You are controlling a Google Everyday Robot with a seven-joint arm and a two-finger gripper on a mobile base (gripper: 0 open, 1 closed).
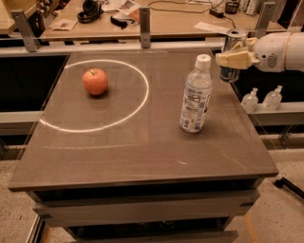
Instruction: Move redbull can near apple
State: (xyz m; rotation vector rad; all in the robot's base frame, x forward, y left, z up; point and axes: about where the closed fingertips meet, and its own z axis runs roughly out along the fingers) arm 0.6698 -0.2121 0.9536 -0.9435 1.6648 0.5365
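Gripper [236,59] sits at far right edge of the table [142,152], coming in from the right on a white arm [280,51]. Tan fingers [228,59] are clamped across the middle of the redbull can [234,38], so it is grasping the can. Can is upright, silver top visible above the fingers, darker lower part showing below them. Can's base is right at the table's right edge; it hangs clear above the surface.

Apple [95,81] is on the far left part of the table, red-orange, stem dimple up, inside a thin white ring [142,97] on the tabletop, toward the ring's upper left. Apple and can are well apart, on opposite sides of the table.

Clear water bottle [195,95] with white cap stands upright between them, nearer the can, just outside the ring's right side and in front and left of the gripper, not touching it.

Two small pump bottles [261,98] sit on a lower ledge beyond the table's right edge, under the arm. Wooden desk [166,21] runs behind the table with black headphones [90,9] and papers on it.
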